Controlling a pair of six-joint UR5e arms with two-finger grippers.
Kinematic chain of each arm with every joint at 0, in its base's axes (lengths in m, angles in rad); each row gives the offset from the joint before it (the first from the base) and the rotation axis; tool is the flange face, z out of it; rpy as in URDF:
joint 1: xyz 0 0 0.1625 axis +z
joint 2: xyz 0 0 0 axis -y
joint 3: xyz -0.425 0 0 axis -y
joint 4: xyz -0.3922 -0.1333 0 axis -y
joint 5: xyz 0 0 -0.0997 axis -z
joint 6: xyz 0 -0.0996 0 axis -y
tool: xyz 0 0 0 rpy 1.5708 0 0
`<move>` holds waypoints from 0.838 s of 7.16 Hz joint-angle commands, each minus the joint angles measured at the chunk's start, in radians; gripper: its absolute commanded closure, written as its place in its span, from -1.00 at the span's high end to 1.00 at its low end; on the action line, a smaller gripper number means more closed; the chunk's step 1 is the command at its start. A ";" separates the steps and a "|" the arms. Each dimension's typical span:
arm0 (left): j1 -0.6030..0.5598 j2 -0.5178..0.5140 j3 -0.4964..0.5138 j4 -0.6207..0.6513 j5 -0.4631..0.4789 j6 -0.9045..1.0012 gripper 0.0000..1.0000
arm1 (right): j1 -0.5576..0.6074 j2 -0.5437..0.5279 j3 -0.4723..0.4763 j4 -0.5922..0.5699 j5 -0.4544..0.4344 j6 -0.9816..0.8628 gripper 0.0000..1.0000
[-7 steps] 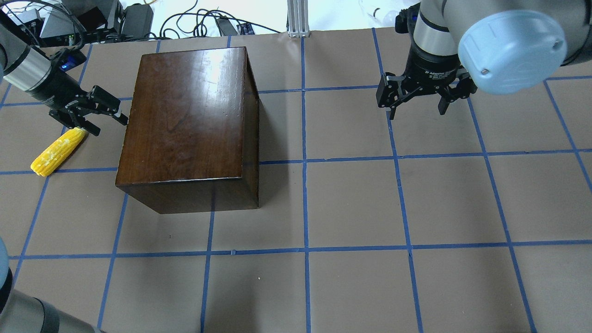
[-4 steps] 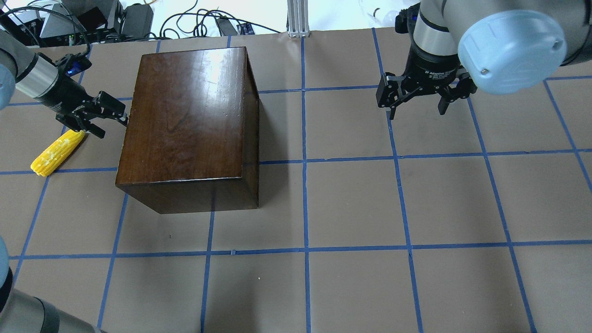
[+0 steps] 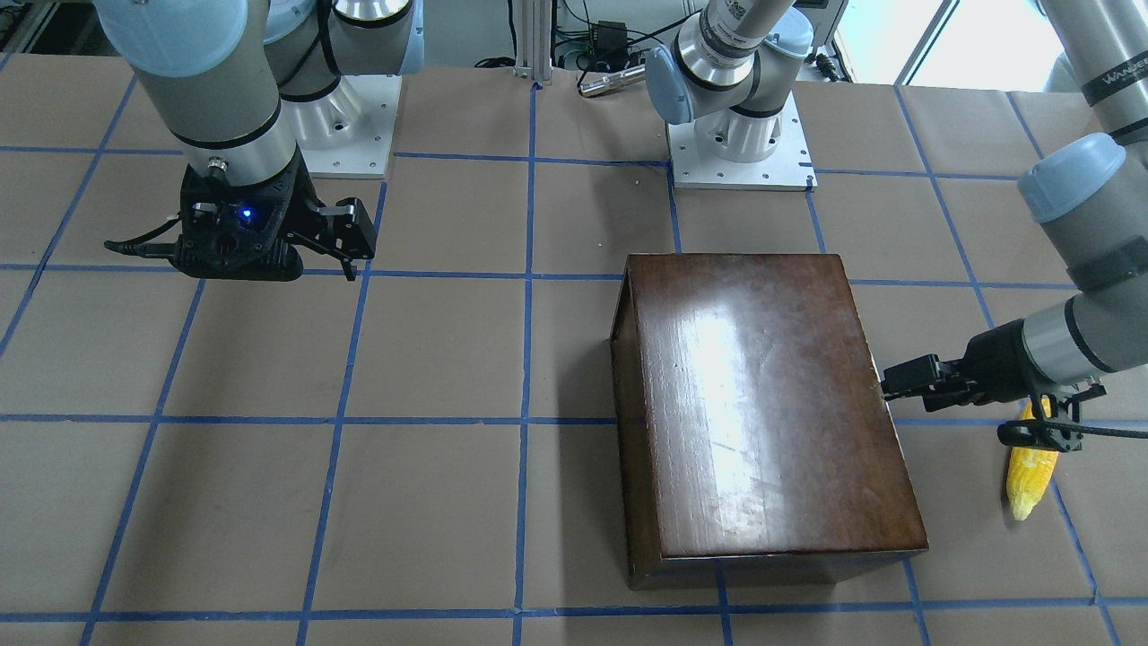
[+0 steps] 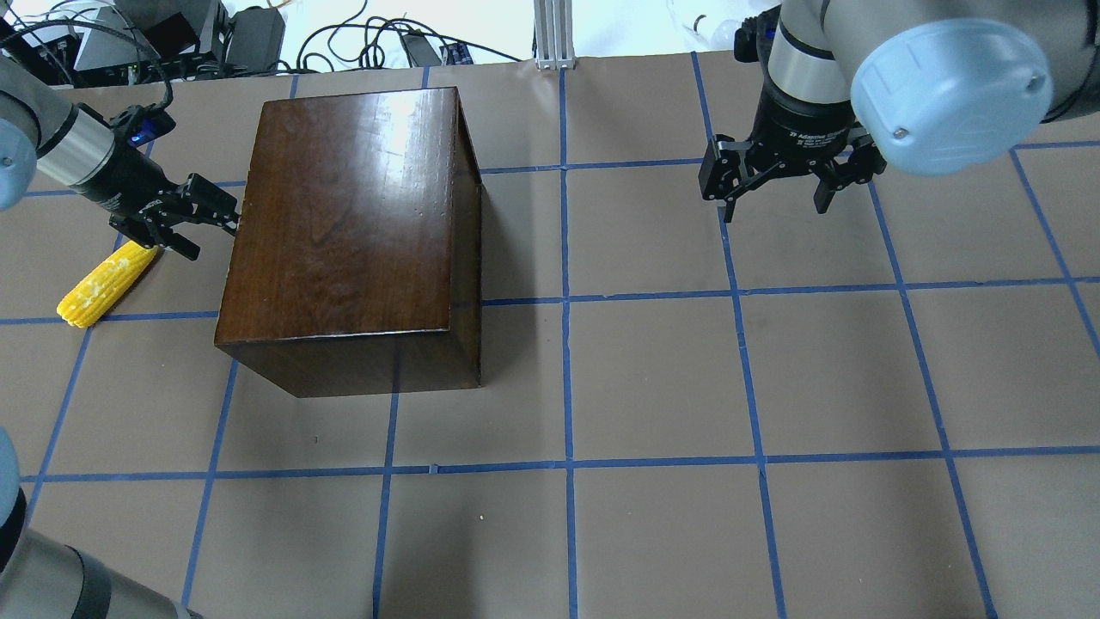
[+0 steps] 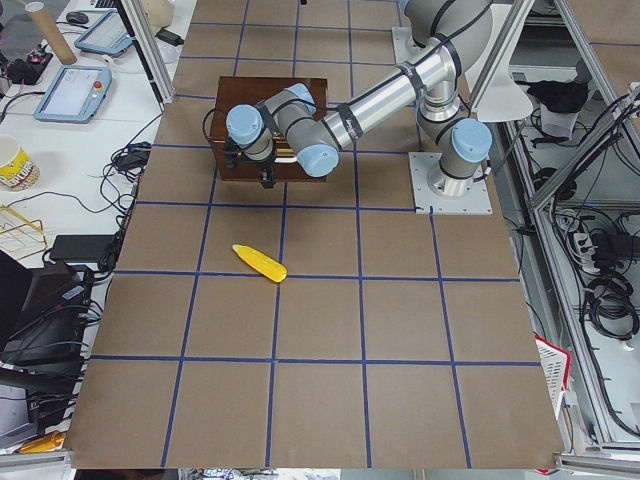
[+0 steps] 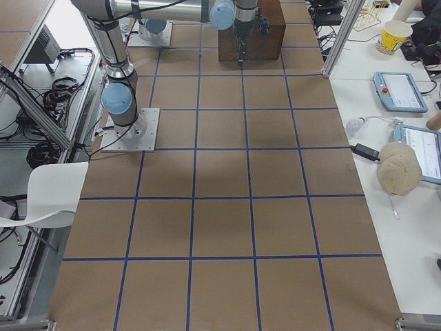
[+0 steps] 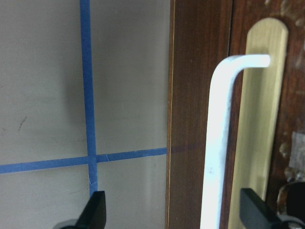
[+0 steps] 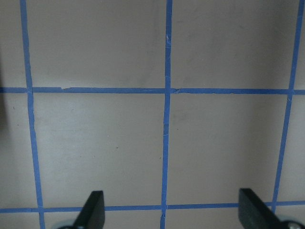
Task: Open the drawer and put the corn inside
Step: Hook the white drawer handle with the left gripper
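Observation:
The glossy dark-brown box [image 4: 344,223] stands on the table's left half, on the right in the front view [image 3: 762,404]. Its drawer is shut. The drawer's front [image 7: 293,71], with a white bar handle [image 7: 217,143] on a brass plate [image 7: 259,119], shows in the left wrist view. My left gripper [image 4: 209,234] is open at the box's left face, and the handle lies between its fingertips [image 7: 171,210] without being gripped. The yellow corn [image 4: 103,284] lies on the table left of the box, lower than that gripper. My right gripper [image 4: 773,209] is open and empty above the table at the far right.
The table is brown paper with a blue tape grid [image 4: 567,301]. Cables and electronics [image 4: 172,34] lie beyond the far edge. The arm bases [image 3: 740,144] stand at the robot's side of the table. The right wrist view shows only bare paper [image 8: 167,143].
My left gripper has sunk slightly at the box's left face and still sits against it. The corn, box and right arm have not moved.

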 commanded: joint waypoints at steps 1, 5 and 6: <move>0.000 -0.012 -0.004 0.000 -0.001 -0.006 1.00 | 0.000 0.000 0.000 -0.001 0.000 0.000 1.00; 0.000 -0.028 -0.008 0.002 0.002 0.002 1.00 | 0.000 -0.001 0.000 0.000 0.000 0.000 1.00; 0.000 -0.032 -0.008 0.003 0.002 0.002 1.00 | 0.000 0.000 0.000 0.000 0.000 0.000 1.00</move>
